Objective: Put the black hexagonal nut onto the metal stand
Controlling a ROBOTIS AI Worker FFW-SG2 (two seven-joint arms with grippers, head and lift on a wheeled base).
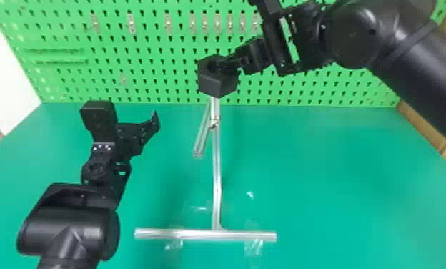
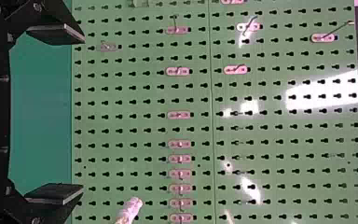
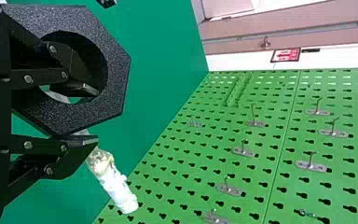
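Clearly grasping the black, hexagonal, thick-walled nut (image 1: 217, 85) with the right gripper (image 3: 92, 115), one flat finger inside the hole, one outside against the wall. Held left of the right arm, toward the upper end of the silver tubular metal stand (image 1: 216, 161), right at the top of its long pole in the head view. Running upward with the pole, from the straight base bar (image 1: 204, 234) lying left to right; slanting off to the left and nearer, with the short side branch (image 1: 201, 141). Passing behind the nut in the right wrist view and out beside the outer finger: a whitish rod end (image 3: 116, 189). Hard to tell, from these angles, whether above the pole, in front of it or already around it. Best left to the right arm, being nearer; probably in need of lining up the hole with a tube end before letting go. Waiting left of the stand with fingers spread and empty: the left gripper (image 2: 81, 114). In count: one nut, one stand, one base bar, one side branch, two grippers.
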